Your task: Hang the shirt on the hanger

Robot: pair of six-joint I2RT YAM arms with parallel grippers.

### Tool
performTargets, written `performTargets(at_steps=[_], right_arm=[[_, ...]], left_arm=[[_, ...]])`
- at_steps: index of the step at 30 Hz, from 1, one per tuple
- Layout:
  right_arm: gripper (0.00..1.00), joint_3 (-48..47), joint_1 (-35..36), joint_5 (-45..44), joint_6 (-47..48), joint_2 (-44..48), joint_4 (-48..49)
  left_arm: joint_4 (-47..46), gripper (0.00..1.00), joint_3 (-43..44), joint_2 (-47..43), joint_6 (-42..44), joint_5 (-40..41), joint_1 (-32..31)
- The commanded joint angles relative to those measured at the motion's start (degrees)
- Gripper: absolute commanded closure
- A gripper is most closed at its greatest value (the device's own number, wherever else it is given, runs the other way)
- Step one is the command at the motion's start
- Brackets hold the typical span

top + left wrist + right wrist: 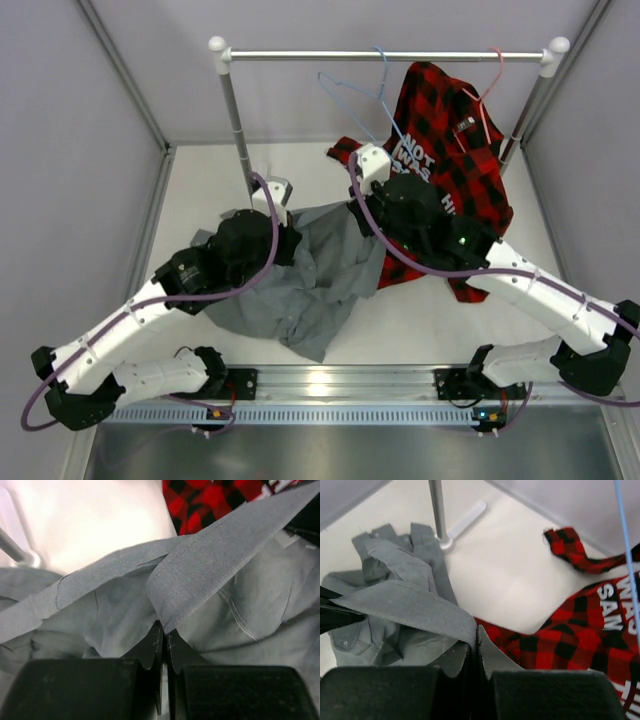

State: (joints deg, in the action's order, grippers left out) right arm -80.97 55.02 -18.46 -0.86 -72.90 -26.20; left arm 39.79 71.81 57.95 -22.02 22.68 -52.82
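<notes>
shirt [322,272] stretched between left gripper [162,639] and right gripper [475,647], other shirt [450,150] right of the right gripper; hanger [384,78] on rail [300,56] beyond it

Lab test cell: white panel walls [60,150], aluminium rail [330,385], clothes rack [300,56].

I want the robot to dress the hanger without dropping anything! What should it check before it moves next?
1. Left gripper shut on the plain grey fabric shirt: ok.
2. Right gripper shut on it too: ok.
3. Shirt edge stretched as a band between the two grippers: ok.
4. Thin light-blue wire hanger hooked on the silver metal rail: ok.
5. Shirt on that hanger: not ok; most of it lies on the white table.
6. Red-and-black plaid shirt out of the way: cannot tell; it is right beside the grey one.
</notes>
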Motion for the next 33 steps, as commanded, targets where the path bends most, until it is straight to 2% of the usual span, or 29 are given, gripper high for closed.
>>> performTargets(at_steps=[1,3,6,8,10,11,16,21,23,27,28,29,31,33], right_arm=[[1.00,2.7,-1.9,-13.3,-2.5,1.0,-9.1],[1.00,4.0,-2.1,-5.3,-2.9,1.6,-9.1],[0.92,5.4,-2.0,4.3,-2.9,2.9,-9.1],[0.79,5.6,-2.2,9.4,-2.6,4.1,-9.1],[0.61,5.5,-2.4,10.8,-2.2,5.1,-9.1],[0.46,5.4,-3.1,10.6,-2.2,6.4,-9.7],[0.32,0.4,-7.9,6.0,-2.2,10.1,-14.3],[0.28,-8.7,-18.9,5.4,0.3,7.3,-19.1],[0.27,-10.4,-23.8,8.9,1.9,5.1,-19.9],[0.24,-13.6,-28.8,10.0,3.9,1.5,-19.9],[0.24,-14.3,-30.1,13.2,4.0,-0.5,-19.9],[0.25,-15.0,-31.8,15.1,4.0,-1.4,-19.8],[0.36,-16.7,-32.1,21.2,5.1,-4.1,-19.8],[0.37,-17.5,-32.2,24.5,5.6,-5.1,-19.2]], left_arm=[[5.3,1.00,-10.2,-4.2,-0.2,-1.3,2.4],[2.9,1.00,-12.1,-5.8,-0.6,-7.2,3.2],[1.1,1.00,-12.6,-7.6,-0.5,-13.4,3.3],[0.1,1.00,-12.4,-7.9,0.0,-16.3,3.2],[-0.1,1.00,-12.5,-7.1,-0.2,-17.4,3.3],[-0.3,1.00,-12.9,-6.9,-0.6,-17.4,3.3],[-2.1,1.00,-15.0,-6.2,-2.1,-17.3,4.2],[-2.1,1.00,-15.9,-5.5,-3.6,-17.8,4.9],[-2.1,1.00,-16.4,-5.9,-4.4,-17.9,4.9],[-2.0,1.00,-17.7,-7.5,-5.0,-17.7,5.0],[-2.1,1.00,-18.2,-7.7,-5.2,-17.8,5.0],[-2.0,1.00,-18.5,-7.7,-5.5,-18.1,5.0],[-2.0,1.00,-19.1,-7.8,-5.6,-18.3,5.0],[-1.9,1.00,-19.8,-8.0,-5.7,-17.4,5.1]])
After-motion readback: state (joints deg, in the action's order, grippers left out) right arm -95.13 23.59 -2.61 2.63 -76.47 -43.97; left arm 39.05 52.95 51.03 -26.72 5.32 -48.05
